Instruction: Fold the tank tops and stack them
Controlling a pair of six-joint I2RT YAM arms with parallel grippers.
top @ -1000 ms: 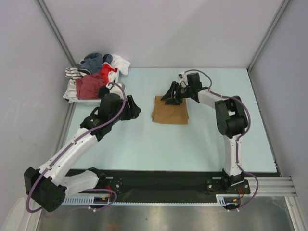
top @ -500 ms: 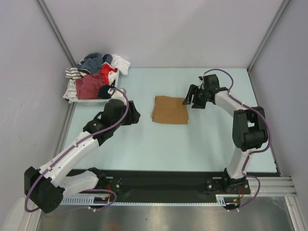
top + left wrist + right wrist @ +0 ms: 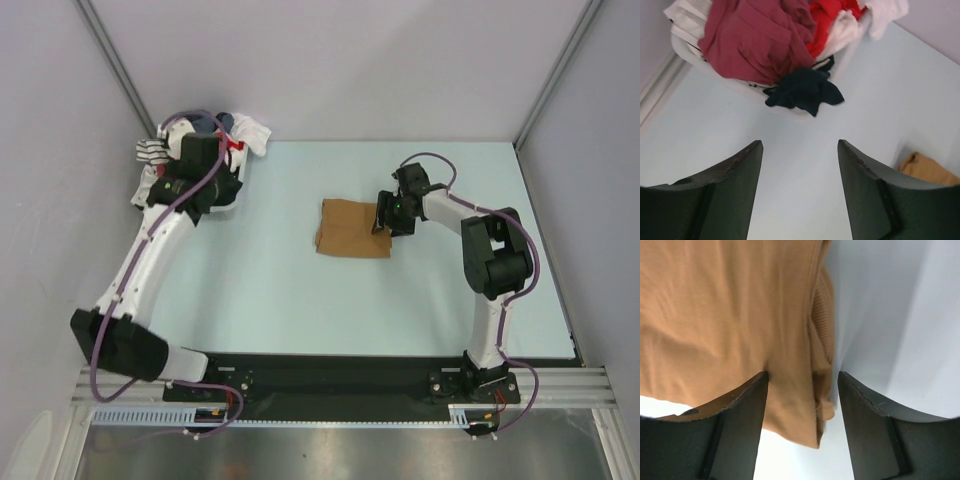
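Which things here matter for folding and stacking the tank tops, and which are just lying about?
Job: folded tan tank top, beneath the right hand; maroon top in the pile, ahead of the left hand.
Lying about (type unclear): red garment, white garment, dark garment, striped garment.

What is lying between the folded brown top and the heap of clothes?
Nothing: only bare table separates the brown top from the heap of clothes, as the top view and the left wrist view show.
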